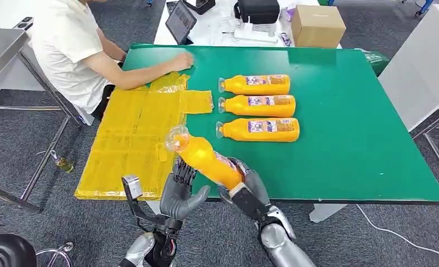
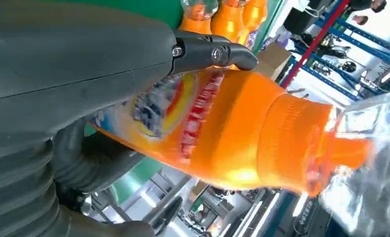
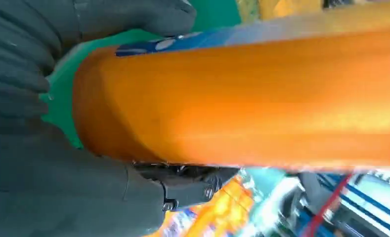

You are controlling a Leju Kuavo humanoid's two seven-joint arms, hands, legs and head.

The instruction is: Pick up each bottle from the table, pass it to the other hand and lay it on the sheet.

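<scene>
Head view, near edge of green table [image 1: 361, 167]: right hand [image 1: 249, 186] grips the lower end of an orange bottle [image 1: 206, 158] held tilted in the air, clear cap end up-left over the yellow sheet [image 1: 133, 139], w/ left hand [image 1: 179, 189] just beside it, fingers at the bottle's body; left wrist view shows a dark finger [image 2: 217, 52] over the label & thumb under, but only the right hand holds it. Mid-table, 3 more bottles [image 1: 259, 106] lie side by side, caps toward the sheet but apart from it. Far left, a person [image 1: 72, 50] in white rests a hand [image 1: 181, 60] at the sheet's far end; a cardboard box [image 1: 317, 25] sits on the white desk behind.
</scene>
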